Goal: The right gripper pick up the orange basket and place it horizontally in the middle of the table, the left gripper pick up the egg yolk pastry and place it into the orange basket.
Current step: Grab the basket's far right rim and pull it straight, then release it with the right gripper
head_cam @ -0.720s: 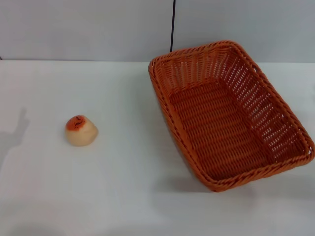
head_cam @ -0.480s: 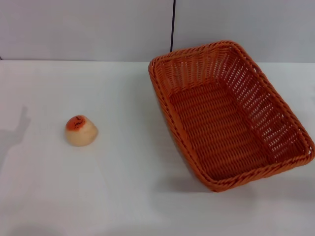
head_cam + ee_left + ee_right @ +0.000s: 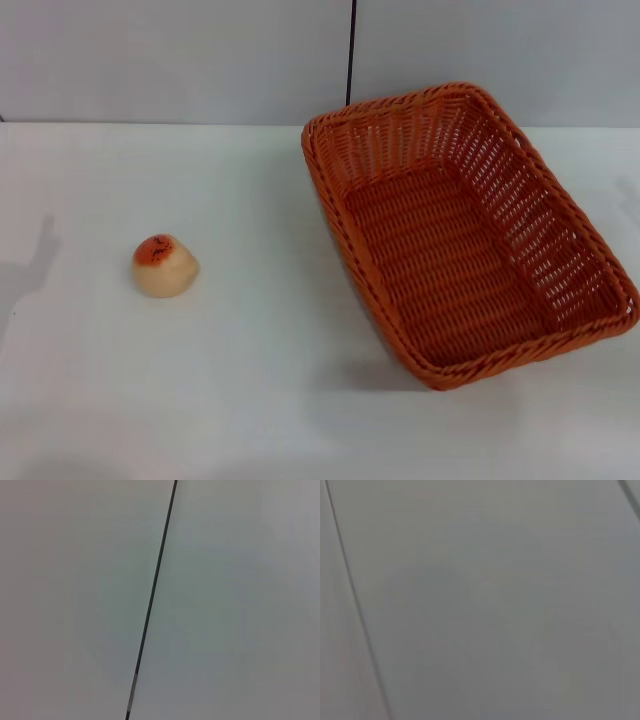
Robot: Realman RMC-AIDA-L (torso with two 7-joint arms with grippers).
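The orange basket (image 3: 465,235) lies on the right half of the white table (image 3: 250,340) in the head view, set at a slant with one short end toward the back wall, and nothing is inside it. The egg yolk pastry (image 3: 164,265) sits by itself on the left half, well apart from the basket. Neither the left gripper nor the right gripper shows in any view. Both wrist views show only a plain grey wall with a thin dark seam (image 3: 152,597).
A grey wall with a dark vertical seam (image 3: 351,50) rises behind the table's far edge. A faint shadow (image 3: 35,265) lies on the table at the far left, and another at the right edge.
A faint shadow has appeared at the table's right edge beside the basket. The basket and pastry have not moved.
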